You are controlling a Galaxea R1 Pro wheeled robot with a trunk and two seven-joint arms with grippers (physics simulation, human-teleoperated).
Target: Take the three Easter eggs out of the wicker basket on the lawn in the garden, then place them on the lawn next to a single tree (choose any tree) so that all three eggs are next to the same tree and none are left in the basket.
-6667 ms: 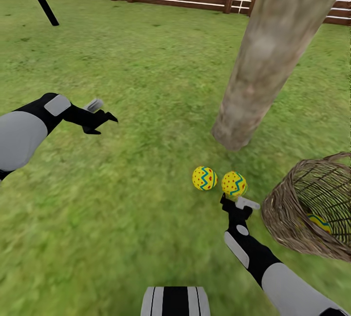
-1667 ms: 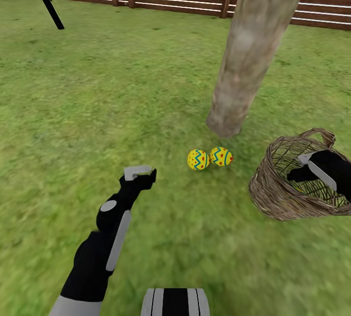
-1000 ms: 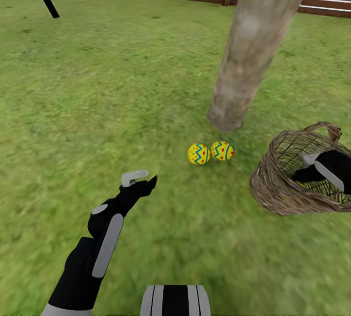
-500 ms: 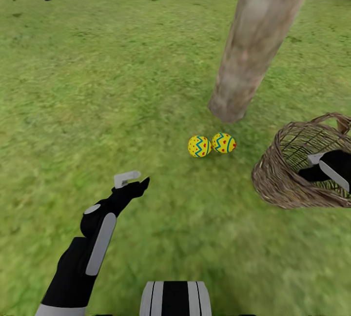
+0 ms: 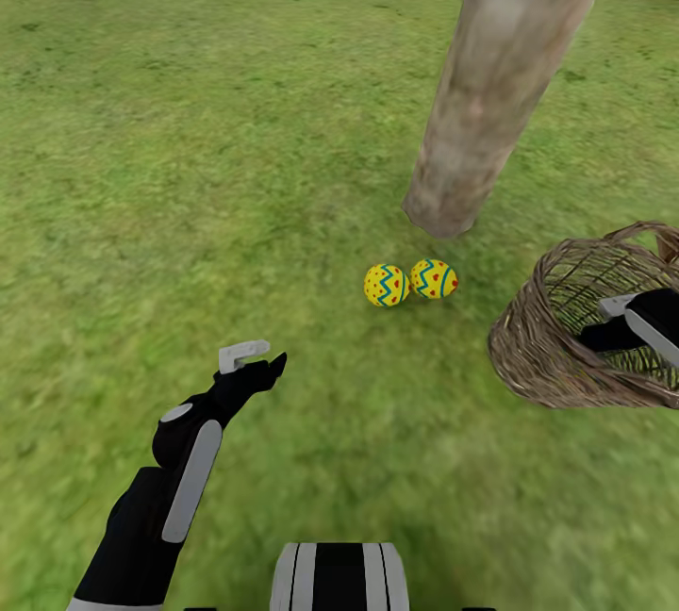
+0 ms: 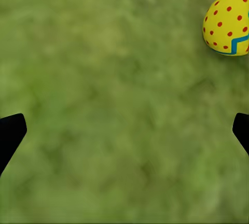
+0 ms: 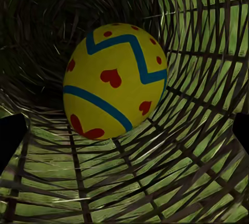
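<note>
eggs (image 5: 409,282) paired on lawn (image 5: 189,168) beside tree (image 5: 490,92), third egg (image 7: 115,80) inside tipped basket (image 5: 538,347), right hand (image 5: 604,333) reaching in released for grasping, left hand (image 5: 253,361) released, idle.

Two yellow zigzag eggs (image 5: 386,285) (image 5: 434,278) lie touching on the grass (image 5: 189,168) by the tree trunk (image 5: 500,74). A third egg (image 7: 115,80) lies inside the tipped basket (image 5: 538,347), just ahead of the right gripper's (image 5: 604,328) spread jaws.

One Easter egg (image 6: 226,23) lies on the lawn (image 6: 114,105), beyond the spread fingertips (image 6: 10,133).
</note>
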